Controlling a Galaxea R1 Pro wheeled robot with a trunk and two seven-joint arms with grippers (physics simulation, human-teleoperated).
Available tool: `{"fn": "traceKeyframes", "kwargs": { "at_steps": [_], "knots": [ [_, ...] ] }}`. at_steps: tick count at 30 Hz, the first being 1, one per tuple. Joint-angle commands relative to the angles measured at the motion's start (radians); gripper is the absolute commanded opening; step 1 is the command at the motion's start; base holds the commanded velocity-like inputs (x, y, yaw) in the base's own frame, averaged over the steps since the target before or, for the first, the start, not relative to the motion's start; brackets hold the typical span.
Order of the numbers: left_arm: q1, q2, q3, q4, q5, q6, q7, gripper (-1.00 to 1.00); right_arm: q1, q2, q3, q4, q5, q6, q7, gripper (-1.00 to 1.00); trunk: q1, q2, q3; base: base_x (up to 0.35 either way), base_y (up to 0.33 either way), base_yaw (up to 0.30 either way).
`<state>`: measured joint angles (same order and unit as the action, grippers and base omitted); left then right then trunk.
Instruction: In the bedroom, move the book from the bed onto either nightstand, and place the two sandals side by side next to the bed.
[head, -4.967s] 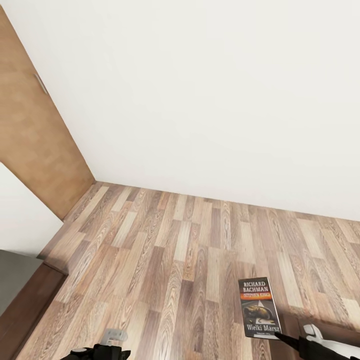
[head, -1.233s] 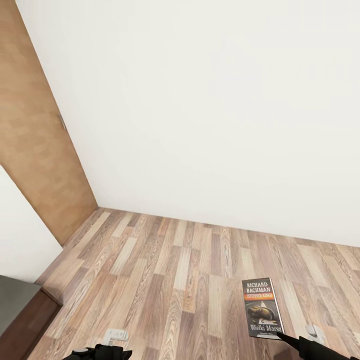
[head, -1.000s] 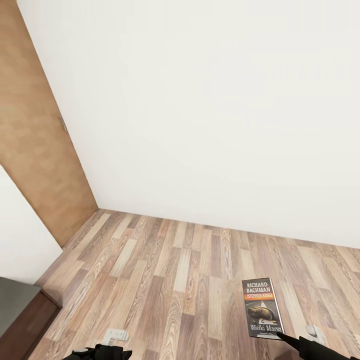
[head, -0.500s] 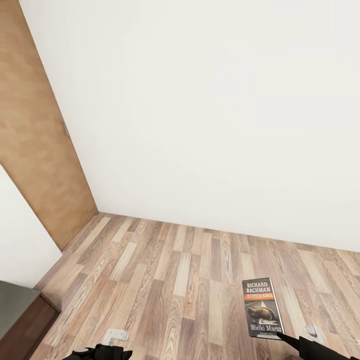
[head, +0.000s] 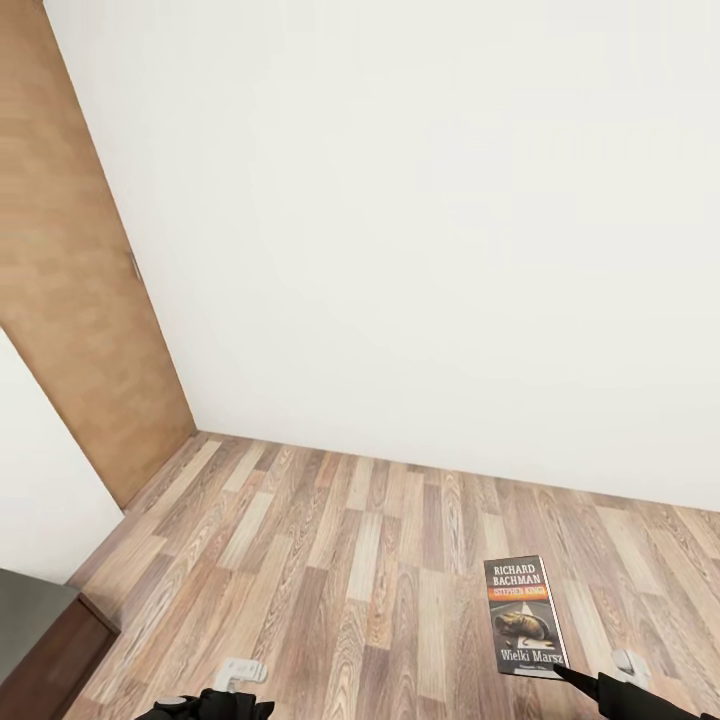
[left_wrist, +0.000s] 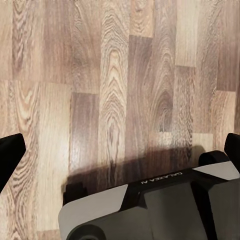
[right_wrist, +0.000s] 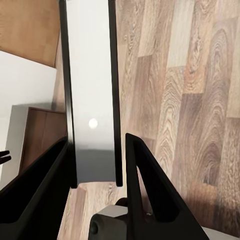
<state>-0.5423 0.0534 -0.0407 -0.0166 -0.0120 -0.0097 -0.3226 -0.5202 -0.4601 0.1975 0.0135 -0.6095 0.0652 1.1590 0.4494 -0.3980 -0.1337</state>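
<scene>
1. While the room spreads wide around the robot, its largest parts are a white wall (head: 430, 220), a tan wooden door (head: 70, 300) at the left, and the wood-plank floor (head: 330, 560).
2. At the lower left corner of the head view sits the corner of a dark brown frame with a grey top (head: 40, 640), probably the bed, though too little shows to be sure.
3. Held above the floor, the book (head: 524, 616) is clamped at its lower edge in the right gripper (right_wrist: 97, 165); the right wrist view shows its thick edge squeezed between the black jaws.
4. Being a thick book with stiff covers, it is likely fairly heavy and rigid, with a glossy, slippery-looking cover; a firm hold should stop tilting.
5. Lowest in the head view, the left gripper (left_wrist: 120, 145) hangs empty, jaws wide apart over bare planks.
</scene>
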Motion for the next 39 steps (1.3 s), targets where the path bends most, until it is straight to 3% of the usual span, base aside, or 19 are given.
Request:
{"fn": "traceKeyframes", "kwargs": {
  "at_steps": [1, 39],
  "knots": [
    [-0.001, 0.0, -0.004, 0.0, -0.001, -0.001, -0.003, 1.0, -0.001, 0.0, 0.008, 0.002, -0.011, 0.007, 0.004, -1.0, 0.001, -0.002, 0.0, 0.0, 0.0, 0.0],
    [0.006, -0.026, 0.0, 0.0, 0.009, -0.022, -0.004, 1.0, -0.001, 0.0, 0.008, 0.002, -0.01, 0.007, 0.002, -1.0, 0.001, -0.002, 0.06, 0.0, 0.0, 0.0]
  ]
}}
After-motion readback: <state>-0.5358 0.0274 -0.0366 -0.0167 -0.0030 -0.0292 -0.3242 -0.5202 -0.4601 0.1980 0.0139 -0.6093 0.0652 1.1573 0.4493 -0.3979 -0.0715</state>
